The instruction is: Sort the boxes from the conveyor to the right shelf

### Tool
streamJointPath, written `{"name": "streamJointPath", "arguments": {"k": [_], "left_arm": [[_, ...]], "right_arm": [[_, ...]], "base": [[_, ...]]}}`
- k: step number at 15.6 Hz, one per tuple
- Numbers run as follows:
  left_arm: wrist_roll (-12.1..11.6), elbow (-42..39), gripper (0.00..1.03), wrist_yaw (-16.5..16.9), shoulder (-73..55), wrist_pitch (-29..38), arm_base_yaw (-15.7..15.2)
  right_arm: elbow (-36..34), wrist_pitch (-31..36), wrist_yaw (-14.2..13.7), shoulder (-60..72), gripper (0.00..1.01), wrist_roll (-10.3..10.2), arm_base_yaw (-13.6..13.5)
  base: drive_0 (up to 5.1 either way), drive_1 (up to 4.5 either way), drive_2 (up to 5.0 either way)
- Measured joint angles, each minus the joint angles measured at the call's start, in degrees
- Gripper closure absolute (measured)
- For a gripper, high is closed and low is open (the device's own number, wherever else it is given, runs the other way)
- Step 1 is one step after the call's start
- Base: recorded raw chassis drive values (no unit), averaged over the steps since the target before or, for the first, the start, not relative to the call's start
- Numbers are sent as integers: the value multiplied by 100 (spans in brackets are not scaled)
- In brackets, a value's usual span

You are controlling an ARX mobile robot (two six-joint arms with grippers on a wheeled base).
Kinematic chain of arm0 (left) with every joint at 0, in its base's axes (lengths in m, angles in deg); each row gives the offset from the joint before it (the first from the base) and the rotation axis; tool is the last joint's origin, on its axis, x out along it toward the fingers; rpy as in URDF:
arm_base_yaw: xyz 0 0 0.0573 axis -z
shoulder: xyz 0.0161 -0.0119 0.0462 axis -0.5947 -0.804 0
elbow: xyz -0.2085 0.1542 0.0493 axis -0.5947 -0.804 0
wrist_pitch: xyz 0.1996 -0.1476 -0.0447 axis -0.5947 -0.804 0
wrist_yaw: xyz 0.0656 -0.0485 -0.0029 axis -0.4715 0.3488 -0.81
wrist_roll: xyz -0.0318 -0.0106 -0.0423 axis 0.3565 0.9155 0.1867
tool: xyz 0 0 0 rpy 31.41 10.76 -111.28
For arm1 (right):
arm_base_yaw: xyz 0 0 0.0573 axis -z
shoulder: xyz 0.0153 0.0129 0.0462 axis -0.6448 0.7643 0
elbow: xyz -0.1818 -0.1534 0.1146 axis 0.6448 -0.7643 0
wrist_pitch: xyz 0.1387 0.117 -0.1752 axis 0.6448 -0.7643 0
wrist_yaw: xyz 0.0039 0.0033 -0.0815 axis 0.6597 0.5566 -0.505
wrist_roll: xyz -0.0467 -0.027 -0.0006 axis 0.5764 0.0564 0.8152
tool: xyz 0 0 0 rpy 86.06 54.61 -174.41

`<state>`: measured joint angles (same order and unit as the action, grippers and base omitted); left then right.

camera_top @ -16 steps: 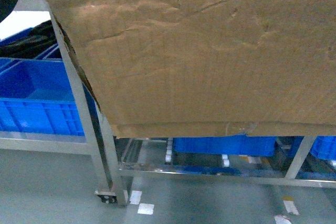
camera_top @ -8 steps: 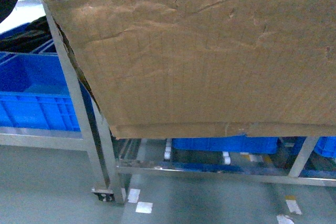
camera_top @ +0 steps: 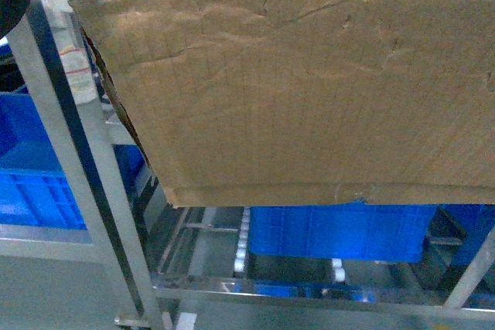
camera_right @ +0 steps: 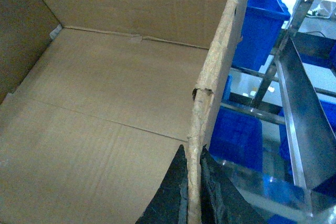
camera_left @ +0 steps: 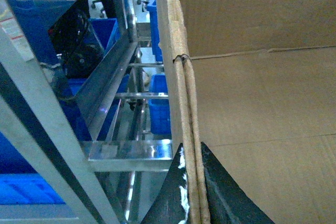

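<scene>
Silver rack framing (camera_top: pixel 73 168) and blue plastic bins (camera_top: pixel 340 231) fill the head view's lower half, with white roller wheels (camera_top: pixel 244 239) visible at 6 o'clock. A large brown cardboard box (camera_top: pixel 309 86) hangs in front of them, covering the frame from 10 o'clock to 3 o'clock, its creased wall facing the camera and its torn rim along the top.

From the left wrist camera, the left gripper (camera_left: pixel 193 198) sits at 6 o'clock, its dark fingers (camera_left: pixel 223 195) pinched on either side of the box's left wall edge; the rack's rails run just beside the wall from 9 to 12 o'clock.

From the right wrist camera, the right gripper (camera_right: pixel 194 192) at 6 o'clock clamps the ragged right wall likewise, the box's bare floor spreading toward 9 o'clock and bins at 2 o'clock.
</scene>
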<state>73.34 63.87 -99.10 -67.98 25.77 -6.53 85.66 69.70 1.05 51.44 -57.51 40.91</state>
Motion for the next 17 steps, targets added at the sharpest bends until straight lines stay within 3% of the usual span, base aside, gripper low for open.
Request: {"name": "streamJointPath", "arguments": {"k": [5, 17], "left_arm": [[-2, 0, 101, 2, 2, 33, -4], [-2, 0, 101, 2, -13, 11, 2]], "right_arm": [[0, 20, 0, -2, 99, 0, 0], [0, 9, -4, 24, 99, 0, 4]], "base": [[5, 426, -417], [-51, 76, -25]]}}
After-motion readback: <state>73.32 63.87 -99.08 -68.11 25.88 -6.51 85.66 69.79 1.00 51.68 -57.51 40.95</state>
